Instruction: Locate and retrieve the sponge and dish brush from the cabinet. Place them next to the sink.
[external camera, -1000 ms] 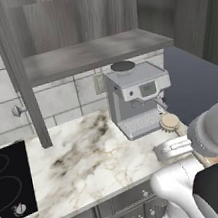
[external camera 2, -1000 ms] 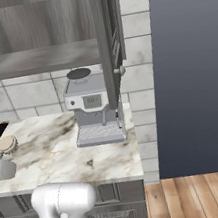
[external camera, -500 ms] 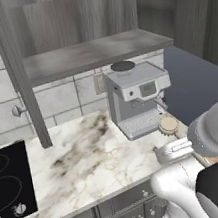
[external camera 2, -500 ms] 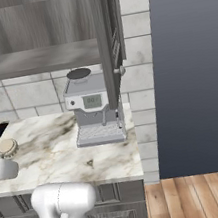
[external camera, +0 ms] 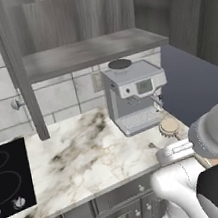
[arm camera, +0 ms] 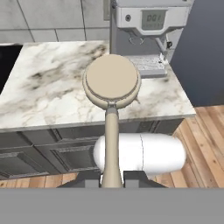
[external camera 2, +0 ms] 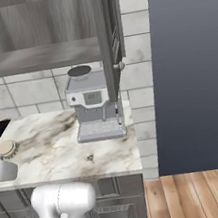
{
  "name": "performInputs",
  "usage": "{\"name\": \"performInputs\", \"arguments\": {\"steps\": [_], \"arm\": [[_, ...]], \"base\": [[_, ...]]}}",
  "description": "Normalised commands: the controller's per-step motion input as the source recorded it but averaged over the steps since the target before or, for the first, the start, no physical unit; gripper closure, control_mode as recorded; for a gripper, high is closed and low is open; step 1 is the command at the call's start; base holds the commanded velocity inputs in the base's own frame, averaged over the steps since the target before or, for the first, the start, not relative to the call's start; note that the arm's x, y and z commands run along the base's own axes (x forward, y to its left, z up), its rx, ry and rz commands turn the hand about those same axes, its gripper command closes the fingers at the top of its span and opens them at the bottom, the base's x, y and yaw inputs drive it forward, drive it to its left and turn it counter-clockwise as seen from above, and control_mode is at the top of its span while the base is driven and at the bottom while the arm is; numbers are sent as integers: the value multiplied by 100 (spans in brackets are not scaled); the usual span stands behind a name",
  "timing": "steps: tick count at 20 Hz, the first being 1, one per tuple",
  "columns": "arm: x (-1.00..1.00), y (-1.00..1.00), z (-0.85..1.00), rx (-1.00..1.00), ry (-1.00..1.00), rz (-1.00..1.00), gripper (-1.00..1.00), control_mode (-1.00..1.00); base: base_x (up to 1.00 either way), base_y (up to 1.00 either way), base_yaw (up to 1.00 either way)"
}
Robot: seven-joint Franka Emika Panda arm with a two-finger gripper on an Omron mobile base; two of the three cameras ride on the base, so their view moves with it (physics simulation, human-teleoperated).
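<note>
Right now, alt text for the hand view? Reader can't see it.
The end effector is shut on the dish brush, its cream handle rising from between the fingertips to a round tan head held above the marble counter. Behind the head stands a grey coffee machine against a tiled wall, with wood floor at right.

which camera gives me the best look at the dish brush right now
The hand view: the dish brush runs up the middle, its cream handle gripped between the gripper fingers and its round head seen whole above the counter. The left base view shows just its head beside the coffee machine; the right base view shows the head at the left.
</note>
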Motion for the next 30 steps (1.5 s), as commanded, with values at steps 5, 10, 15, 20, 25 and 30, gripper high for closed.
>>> {"name": "performInputs", "arguments": {"steps": [5,10,15,20,25,30], "arm": [[0,0,0,0,0,0,100,100],[0,0,0,0,0,0,100,100],[0,0,0,0,0,0,100,100],[0,0,0,0,0,0,100,100],[0,0,0,0,0,0,100,100],[0,0,0,0,0,0,100,100]], "base": [[-76,0,-2],[-73,-8,-4],[-1,-4,11],[0,0,50],[0,1,50],[0,1,50]]}}
